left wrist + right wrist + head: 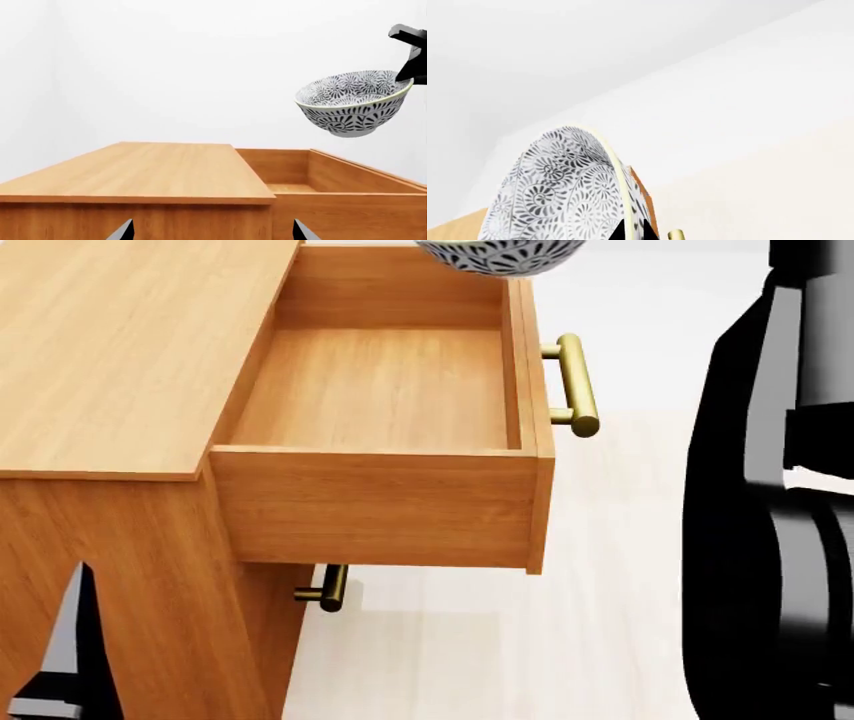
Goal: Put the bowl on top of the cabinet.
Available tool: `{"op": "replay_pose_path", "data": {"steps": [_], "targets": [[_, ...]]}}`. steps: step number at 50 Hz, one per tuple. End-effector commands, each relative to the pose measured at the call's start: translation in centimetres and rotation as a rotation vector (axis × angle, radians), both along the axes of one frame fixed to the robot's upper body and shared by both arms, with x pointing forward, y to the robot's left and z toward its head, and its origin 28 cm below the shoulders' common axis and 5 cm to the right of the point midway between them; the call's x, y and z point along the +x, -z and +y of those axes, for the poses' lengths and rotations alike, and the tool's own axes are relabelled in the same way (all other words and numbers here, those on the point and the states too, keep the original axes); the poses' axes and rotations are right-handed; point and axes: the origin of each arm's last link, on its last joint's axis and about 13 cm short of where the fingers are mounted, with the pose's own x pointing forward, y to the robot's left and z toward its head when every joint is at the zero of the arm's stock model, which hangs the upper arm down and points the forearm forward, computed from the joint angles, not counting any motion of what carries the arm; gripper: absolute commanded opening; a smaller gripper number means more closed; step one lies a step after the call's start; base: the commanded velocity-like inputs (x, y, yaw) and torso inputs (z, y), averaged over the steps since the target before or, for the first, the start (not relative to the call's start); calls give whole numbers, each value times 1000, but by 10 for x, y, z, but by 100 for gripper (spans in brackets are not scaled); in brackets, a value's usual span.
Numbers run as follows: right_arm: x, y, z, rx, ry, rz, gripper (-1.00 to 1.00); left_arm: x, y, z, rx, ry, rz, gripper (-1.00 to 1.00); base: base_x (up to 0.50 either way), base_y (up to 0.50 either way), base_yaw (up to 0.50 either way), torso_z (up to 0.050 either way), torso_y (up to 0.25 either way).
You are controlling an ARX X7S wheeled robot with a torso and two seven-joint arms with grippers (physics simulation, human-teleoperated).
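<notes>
Right gripper [408, 55] clamped on the bowl [353, 102] rim, bowl hanging tilted in air above the open drawer [380, 390], not the cabinet [143, 170] top. Suggest carrying it sideways over the flat top, levelling it, lowering until seated, then releasing. Left gripper [212, 231] sits low near the cabinet front, fingers apart, empty.

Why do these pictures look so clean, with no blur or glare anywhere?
They are simulator renders. Left wrist view: even flat light, the bowl crisp against a blank white wall. Head view: soft shading inside the open drawer, a small highlight on its brass handle. Right wrist view: the bowl looms large and stretched from being so close.
</notes>
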Motion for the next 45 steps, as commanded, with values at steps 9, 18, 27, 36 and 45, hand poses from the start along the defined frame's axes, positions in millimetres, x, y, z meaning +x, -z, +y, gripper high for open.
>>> {"op": "replay_pose_path", "data": {"steps": [9,18,27,36,45], "targets": [[5,8,45,133,-157,-17,-100,0,-3,2,-17,2,-8,100,0,0,0,0,0],[6,21,65,202,-242,4,-100,0,-5,3,-25,-1,-10,100,0,0,0,0,0],[7,32,79,233,-295,16,-100,0,-4,5,-32,-4,-8,100,0,0,0,0,0],[6,36,93,271,-352,26,-100,-2,-5,8,-42,-11,-10,100,0,0,0,0,2],[3,37,105,312,-396,35,-100,-2,-5,8,-44,-13,-9,100,0,0,0,0,0]]}}
